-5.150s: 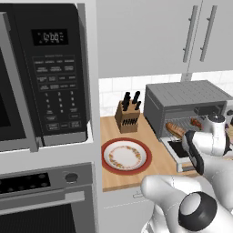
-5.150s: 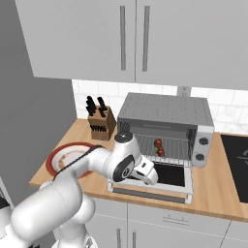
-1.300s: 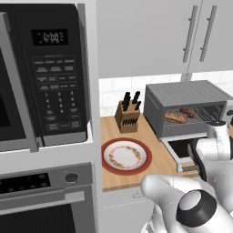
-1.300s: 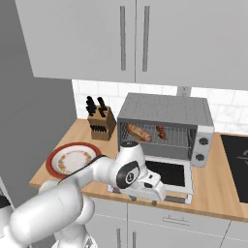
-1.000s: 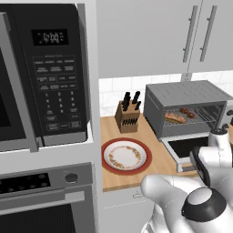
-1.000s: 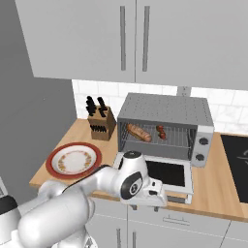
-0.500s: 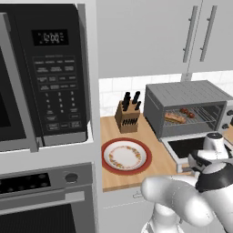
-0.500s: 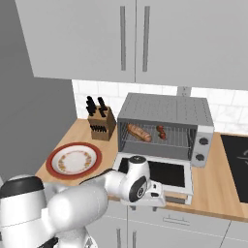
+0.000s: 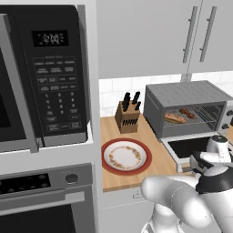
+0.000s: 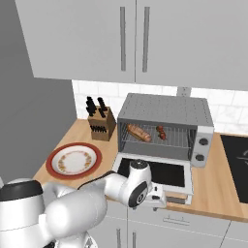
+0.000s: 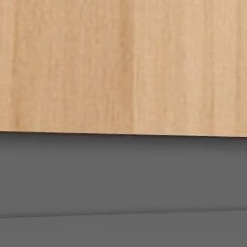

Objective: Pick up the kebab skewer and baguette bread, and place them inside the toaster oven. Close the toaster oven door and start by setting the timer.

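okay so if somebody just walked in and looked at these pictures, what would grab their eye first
Probably the toaster oven on the wooden counter, its door dropped flat open, with the baguette bread and kebab skewer lying on the wire rack inside. Next, the big white arm reaching low in front of that door, near its front edge. To the left sit a red-rimmed plate and a knife block.

Knife block (image 9: 128,115) stands behind red-rimmed plate (image 9: 125,156).
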